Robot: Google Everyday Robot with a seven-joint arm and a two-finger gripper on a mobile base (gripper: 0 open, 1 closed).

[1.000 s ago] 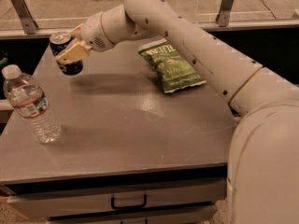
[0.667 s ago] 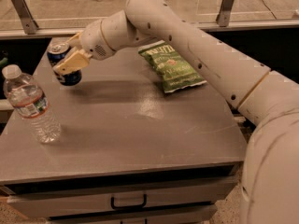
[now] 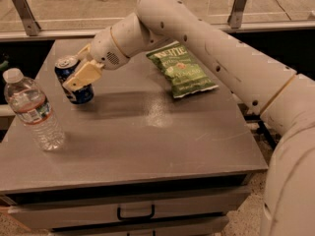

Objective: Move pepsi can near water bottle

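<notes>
Cream-coloured gripper (image 3: 81, 80): clenched on the pepsi can (image 3: 81, 95), one pale finger lying across its blue side; it sits just behind the water bottle (image 3: 35, 113) and a little to the bottle's right in the view.
Pepsi can: held tilted, silver top leaning toward the bottle's cap and base low over the table (image 3: 147, 132); whether the base touches the table cannot be told. It is near the water bottle, with a gap between them.
Grip: taken on the can's side, which probably leaves the base free for setting down.
Arm (image 3: 197, 38): white, reaching in from the right of the bottle, so it comes at the can without crossing the bottle.
Water bottle: upright, capped, near the table's front-left edge; it is the target and nothing touches it.
Chip bag (image 3: 182, 70): green, lying flat, well apart to the bottle's right and partly behind the arm.
Step in hand: likely lowering and releasing; tipping the can upright first seems wise.
</notes>
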